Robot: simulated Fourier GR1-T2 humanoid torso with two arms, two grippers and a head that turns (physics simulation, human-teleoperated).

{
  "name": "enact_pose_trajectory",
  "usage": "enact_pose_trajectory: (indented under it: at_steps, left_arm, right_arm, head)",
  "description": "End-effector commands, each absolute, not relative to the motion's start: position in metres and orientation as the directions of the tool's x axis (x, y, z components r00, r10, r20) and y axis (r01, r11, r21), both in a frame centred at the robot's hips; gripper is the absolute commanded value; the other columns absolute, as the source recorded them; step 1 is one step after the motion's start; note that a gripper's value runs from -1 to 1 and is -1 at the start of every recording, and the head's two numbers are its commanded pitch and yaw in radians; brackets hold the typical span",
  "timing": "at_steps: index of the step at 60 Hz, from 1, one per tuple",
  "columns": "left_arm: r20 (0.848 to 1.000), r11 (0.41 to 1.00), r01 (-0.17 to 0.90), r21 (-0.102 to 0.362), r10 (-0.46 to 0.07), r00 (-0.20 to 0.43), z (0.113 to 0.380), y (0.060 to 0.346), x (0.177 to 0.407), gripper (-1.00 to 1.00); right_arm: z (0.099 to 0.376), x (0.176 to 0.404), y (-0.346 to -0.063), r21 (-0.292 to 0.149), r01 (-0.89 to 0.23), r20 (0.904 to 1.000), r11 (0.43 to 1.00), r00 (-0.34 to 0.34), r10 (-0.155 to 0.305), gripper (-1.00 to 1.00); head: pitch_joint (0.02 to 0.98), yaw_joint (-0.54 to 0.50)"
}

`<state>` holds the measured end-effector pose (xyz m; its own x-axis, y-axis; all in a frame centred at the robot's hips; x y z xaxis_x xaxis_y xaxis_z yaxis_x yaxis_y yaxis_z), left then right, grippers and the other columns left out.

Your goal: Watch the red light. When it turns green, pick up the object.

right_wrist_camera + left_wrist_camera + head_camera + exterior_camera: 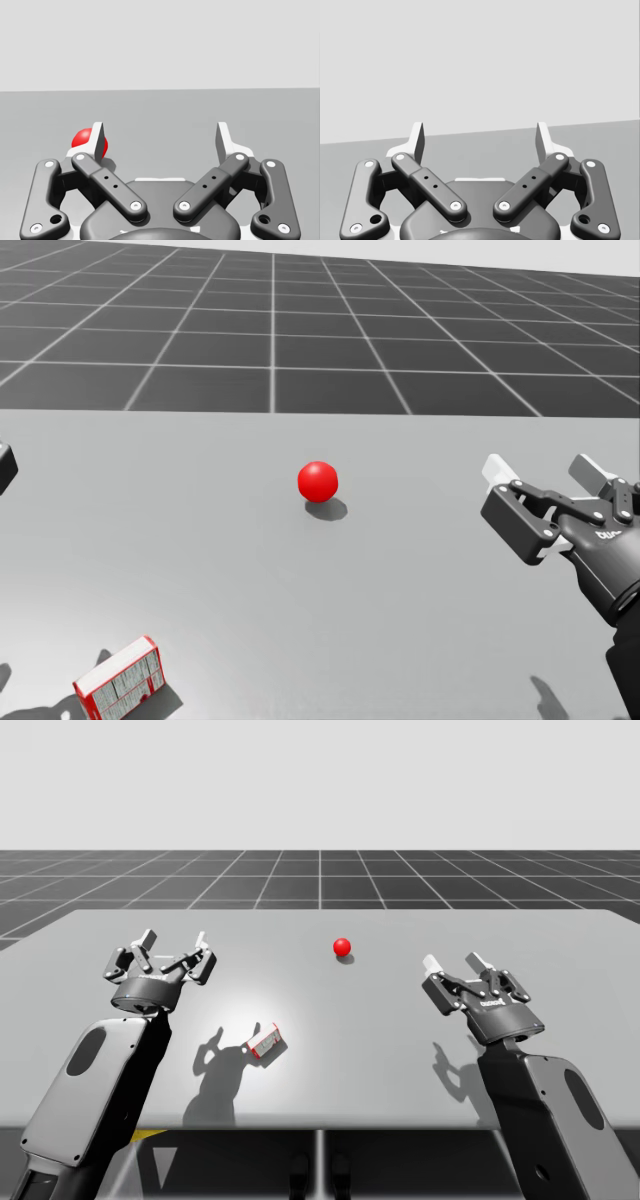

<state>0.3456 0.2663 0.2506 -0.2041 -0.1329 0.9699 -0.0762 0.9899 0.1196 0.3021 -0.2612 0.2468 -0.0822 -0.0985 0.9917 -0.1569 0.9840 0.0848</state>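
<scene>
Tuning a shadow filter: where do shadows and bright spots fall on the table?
High view: bright patch on the table beside the red box; left end effector and right end effector each cast a dark shadow toward the near edge. Head view: the red ball casts a small shadow beside it.

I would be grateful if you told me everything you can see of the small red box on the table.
The red box is a small carton, red at its edges with pale printed faces, like cardboard. It lies on the grey table, turned askew, between my arms and closer to the left one, apart from my left pincer and nearer me than the red ball. Only the table touches it.
</scene>
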Motion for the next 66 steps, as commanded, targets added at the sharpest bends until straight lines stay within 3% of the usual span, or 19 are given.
enact_pose_trajectory:
  at_steps: [1, 26, 51, 60, 66]
  left_arm:
    - [0.970, 0.990, -0.075, 0.120, -0.133, -0.204, 0.2504, 0.2663, 0.3457, -1.00]
    - [0.970, 0.990, -0.074, 0.120, -0.133, -0.202, 0.2501, 0.2662, 0.3459, -1.00]
    - [0.971, 0.989, -0.065, 0.131, -0.141, -0.190, 0.2481, 0.2640, 0.3475, -1.00]
    - [0.973, 0.990, -0.059, 0.131, -0.140, -0.186, 0.2486, 0.2633, 0.3476, -1.00]
    - [0.980, 0.994, -0.024, 0.108, -0.111, -0.164, 0.2494, 0.2612, 0.3470, -1.00]
  right_arm:
    - [0.2468, 0.3022, -0.2611, 0.082, -0.158, 0.9919, 0.984, -0.083, -0.096, -1.00]
    - [0.2470, 0.3019, -0.2607, 0.083, -0.159, 0.9919, 0.984, -0.083, -0.097, -1.00]
    - [0.2464, 0.3017, -0.2586, 0.079, -0.163, 0.9928, 0.983, -0.076, -0.092, -1.00]
    - [0.2449, 0.3024, -0.2569, 0.078, -0.164, 0.9933, 0.983, -0.072, -0.090, -1.00]
    - [0.2439, 0.3027, -0.2561, 0.076, -0.165, 0.9936, 0.983, -0.070, -0.089, -1.00]
  head:
    - [0.583, -0.10]
    - [0.612, -0.08]
    - [0.827, 0.20]
    - [0.863, 0.23]
    - [0.872, 0.23]
